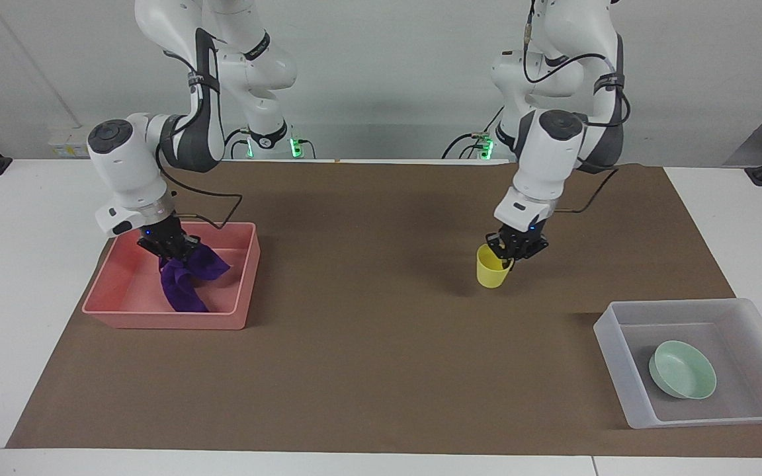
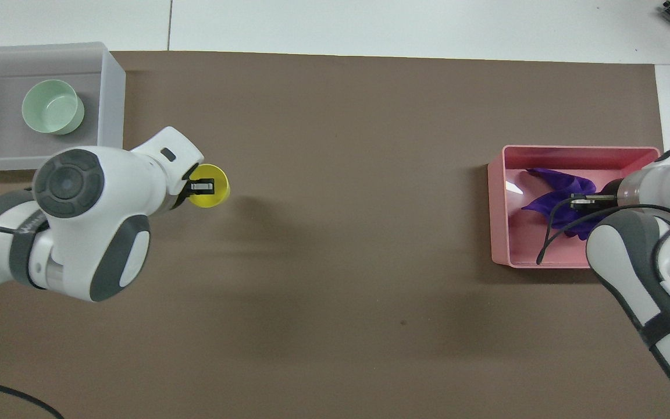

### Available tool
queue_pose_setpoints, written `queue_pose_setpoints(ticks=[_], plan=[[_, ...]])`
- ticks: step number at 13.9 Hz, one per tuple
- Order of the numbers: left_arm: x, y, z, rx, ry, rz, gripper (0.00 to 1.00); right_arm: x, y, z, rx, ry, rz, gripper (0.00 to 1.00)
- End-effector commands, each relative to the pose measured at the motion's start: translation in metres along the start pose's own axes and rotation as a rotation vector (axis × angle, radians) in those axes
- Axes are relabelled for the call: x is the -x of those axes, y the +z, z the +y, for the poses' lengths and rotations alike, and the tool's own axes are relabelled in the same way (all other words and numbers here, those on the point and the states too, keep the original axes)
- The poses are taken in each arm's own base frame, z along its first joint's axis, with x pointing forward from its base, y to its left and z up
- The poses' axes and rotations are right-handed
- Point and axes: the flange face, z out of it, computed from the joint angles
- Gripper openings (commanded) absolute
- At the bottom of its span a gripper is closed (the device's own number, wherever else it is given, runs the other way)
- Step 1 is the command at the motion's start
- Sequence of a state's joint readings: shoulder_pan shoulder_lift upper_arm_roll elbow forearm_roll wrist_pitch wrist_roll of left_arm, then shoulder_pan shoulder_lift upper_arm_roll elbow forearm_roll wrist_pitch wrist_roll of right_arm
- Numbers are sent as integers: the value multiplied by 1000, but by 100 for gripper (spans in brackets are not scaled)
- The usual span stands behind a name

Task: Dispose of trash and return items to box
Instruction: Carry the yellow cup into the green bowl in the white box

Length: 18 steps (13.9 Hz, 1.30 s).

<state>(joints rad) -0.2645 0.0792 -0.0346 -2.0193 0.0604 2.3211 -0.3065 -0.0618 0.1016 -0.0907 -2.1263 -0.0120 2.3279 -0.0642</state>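
Two arms are at work, one item each. The left end effector [image 1: 512, 248] is clamped on the rim of the one yellow cup [image 1: 491, 268], carrying it above the brown mat [image 1: 368, 317] covering the surface. The right end effector [image 1: 172, 248] is low in the pink tray [image 1: 239, 291], closed on the single purple rag [image 1: 186, 281], whose lower folds rest on the tray floor. One mint-green bowl [image 1: 683, 370] sits in the translucent tub [image 1: 612, 350] at the left arm's end.
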Motion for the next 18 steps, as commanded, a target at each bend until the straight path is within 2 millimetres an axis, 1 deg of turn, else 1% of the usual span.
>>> queue_pose_setpoints(ticks=[1,2,3,4,5,6,7,9,10,11,12,13,14,15,16,17,18], plan=[[-45,-9,-63,-42,22,30,0,-2,13,4,-1,-19,14,0],[-57,-11,-90,-47,29,37,0,-2,18,4,-1,-14,9,9],[-70,-15,-111,-53,32,46,0,-1,18,3,-2,-11,3,50],[-81,-18,-133,-58,16,54,0,-1,18,2,-3,-4,1,84],[-93,-18,-154,-60,0,65,0,-1,18,2,-2,2,1,100],[-104,-22,-176,-55,-18,75,0,-2,18,1,-2,1,1,100],[-113,-19,-196,-51,-17,66,0,-1,18,-1,-4,5,-5,100],[-130,-14,-238,-28,-37,68,0,-2,10,-7,-5,29,-3,100],[-135,-10,-255,-16,-64,72,0,-2,4,-10,-8,35,-10,100],[-142,-5,-265,-5,-84,70,0,-3,-7,-12,-10,41,-4,100],[-149,2,-272,8,-98,60,0,-2,-12,-16,-10,54,-13,100],[-158,13,-292,6,-123,50,0,-2,-17,-30,-12,67,-29,100],[-166,20,-301,6,-130,55,0,-1,-23,-45,-15,78,-30,100],[-170,29,-312,2,-143,59,0,0,-31,-51,-15,99,-44,100],[-171,35,-314,3,-146,58,0,-2,-44,-53,-15,101,-55,100],[-171,47,-316,4,-153,42,0,-4,-57,-56,-14,95,-70,100],[-171,49,-319,2,-157,41,0,-7,-78,-55,-15,96,-70,100]])
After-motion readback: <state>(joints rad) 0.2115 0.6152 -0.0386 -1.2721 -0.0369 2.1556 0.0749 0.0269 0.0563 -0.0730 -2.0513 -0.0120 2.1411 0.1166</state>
